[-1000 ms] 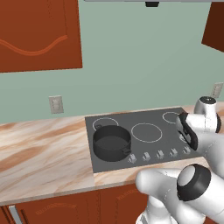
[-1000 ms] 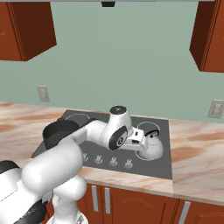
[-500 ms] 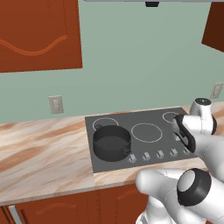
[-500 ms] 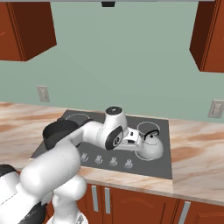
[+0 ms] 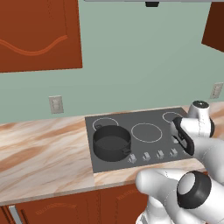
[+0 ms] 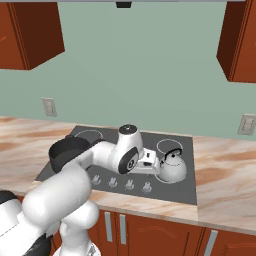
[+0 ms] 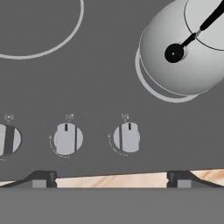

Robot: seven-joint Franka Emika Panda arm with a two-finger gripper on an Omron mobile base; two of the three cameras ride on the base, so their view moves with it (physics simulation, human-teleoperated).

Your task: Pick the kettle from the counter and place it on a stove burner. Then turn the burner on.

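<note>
The silver kettle stands upright on the front right burner ring of the dark stove; its black handle shows from above in the hand view, where the kettle is at the upper right. My gripper is open and holds nothing, its fingertips spread wide over the stove's front edge. It hovers just left of the kettle, above the knob row. Two grey knobs lie straight ahead of the fingers. In the left base view my arm hides the kettle. The marble counter runs on both sides of the stove.
A dark grey round pot sits on the stove's front left burner. A third knob shows at the left edge of the hand view. Wall outlets are on the green backsplash, and wood cabinets hang above.
My gripper has drawn back from the kettle's handle, moving left and toward the knob row. The kettle stays put on its burner.
</note>
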